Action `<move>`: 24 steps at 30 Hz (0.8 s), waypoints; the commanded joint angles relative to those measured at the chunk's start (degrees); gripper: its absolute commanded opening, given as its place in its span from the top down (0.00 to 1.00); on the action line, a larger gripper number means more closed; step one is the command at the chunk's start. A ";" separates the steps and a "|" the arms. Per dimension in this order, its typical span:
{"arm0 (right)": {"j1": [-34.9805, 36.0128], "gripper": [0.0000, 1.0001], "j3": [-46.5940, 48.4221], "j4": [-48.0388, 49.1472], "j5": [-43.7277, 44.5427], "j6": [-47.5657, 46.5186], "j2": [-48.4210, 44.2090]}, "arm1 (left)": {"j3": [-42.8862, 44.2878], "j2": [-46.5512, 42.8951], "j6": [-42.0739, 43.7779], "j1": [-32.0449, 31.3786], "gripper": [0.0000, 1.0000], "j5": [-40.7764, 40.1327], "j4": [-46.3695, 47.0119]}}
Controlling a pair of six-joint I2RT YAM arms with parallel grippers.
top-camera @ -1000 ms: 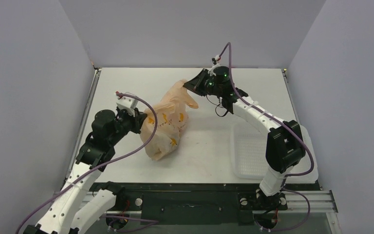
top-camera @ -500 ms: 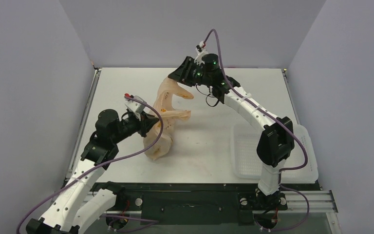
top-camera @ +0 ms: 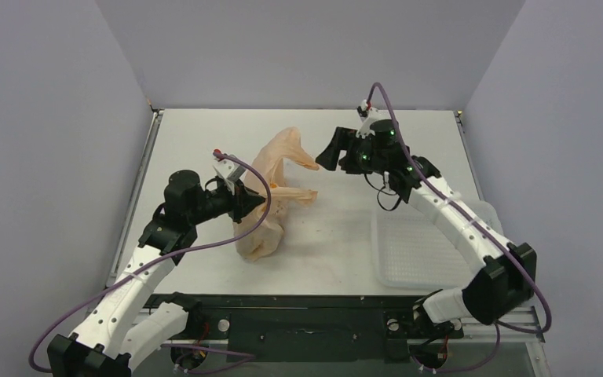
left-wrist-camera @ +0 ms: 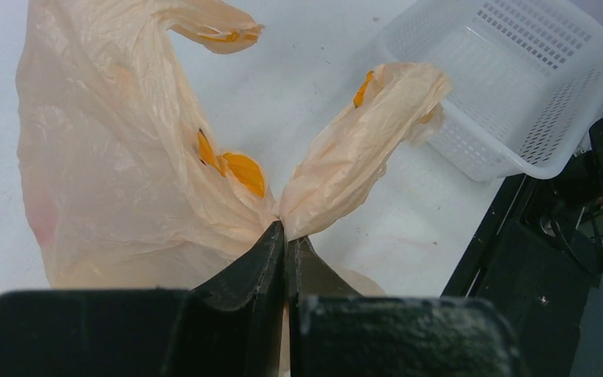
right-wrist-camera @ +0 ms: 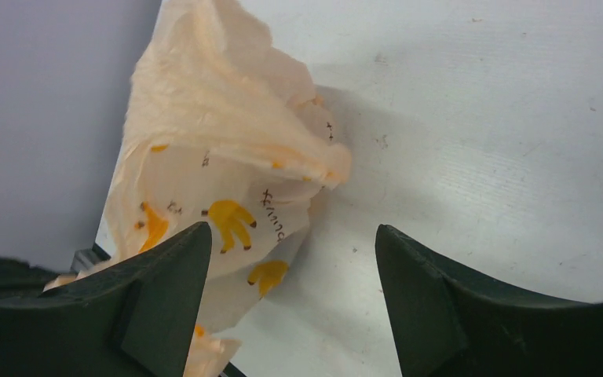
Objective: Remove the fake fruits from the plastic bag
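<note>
Peach-orange and crinkly, the plastic bag (top-camera: 271, 169) is rising from the white bench (top-camera: 204, 133) in the top view, between the two arms. The left arm is reaching in with its elbow bent, and the left pincer (top-camera: 259, 201) is pinching the bag's side, with the bulk sagging just below its tips. The right arm is stretching forward over a white perforated tray (top-camera: 420, 255). The right pincer (top-camera: 322, 159) is hovering just beside the bag's upper flap, apart from it.

From the left wrist, the left pincer (left-wrist-camera: 286, 236) is pressing its tips together on a gathered fold, with plastic fanning away ahead on both sides. The tray (left-wrist-camera: 518, 94) is lying ahead to the right.

From the right wrist, the right pincer (right-wrist-camera: 290, 239) is standing spread wide, gripping nothing. The bag (right-wrist-camera: 212, 118) is lying ahead, mostly toward its left finger (right-wrist-camera: 165, 290).
</note>
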 commanded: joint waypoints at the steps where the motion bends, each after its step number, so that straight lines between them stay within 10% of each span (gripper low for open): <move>1: 3.11 0.26 -9.86 8.22 -5.27 -4.50 -10.48 | 2.70 -0.03 -0.31 -0.10 1.00 2.16 2.51; 24: 20.33 0.26 -16.72 15.86 1.09 -13.86 -19.00 | 3.35 0.47 1.79 -1.44 1.00 0.58 0.12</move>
